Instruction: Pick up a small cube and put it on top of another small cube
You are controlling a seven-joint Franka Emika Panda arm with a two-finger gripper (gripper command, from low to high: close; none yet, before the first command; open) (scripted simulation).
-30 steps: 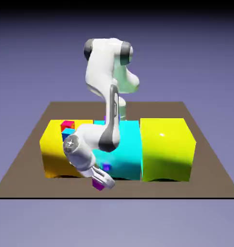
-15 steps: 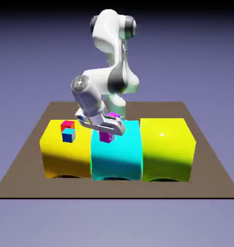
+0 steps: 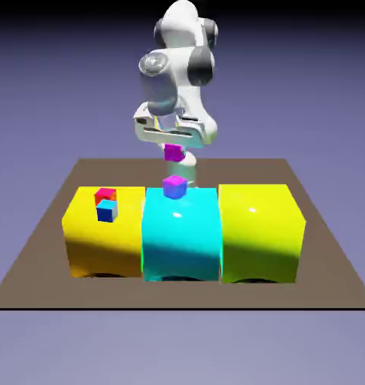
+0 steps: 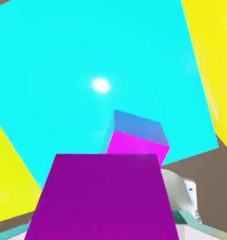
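The gripper [image 3: 173, 143] hangs above the middle of the table [image 3: 34, 248], pointing down, and its two fingers are closed on the magenta cube [image 3: 174, 153]. The cube is in the air, held between the fingers, clear of every block.

Straight under it, with a visible gap between them, the violet cube [image 3: 174, 186] sits on the cyan block [image 3: 180, 241], near the far edge of its top face. In the exterior view the held cube looks lined up over the violet one, but from this angle alone I cannot be sure how exact the alignment is.

In the hand view the magenta cube [image 4: 101, 197] fills the lower part of the picture and hides most of the fingers; only a small grey-white part [image 4: 183, 194] shows at its right side. Beyond it the violet cube [image 4: 136, 136] appears on the bright cyan top [image 4: 63, 56], showing a bluish face and a pinker one.

The cyan block stands between two yellow blocks, touching both. On the yellow block [image 3: 102, 244] at the exterior view's left a small red cube [image 3: 104, 195] and a small blue cube [image 3: 106, 210] rest just beside each other. The yellow block [image 3: 260, 233] at the exterior view's right carries nothing.
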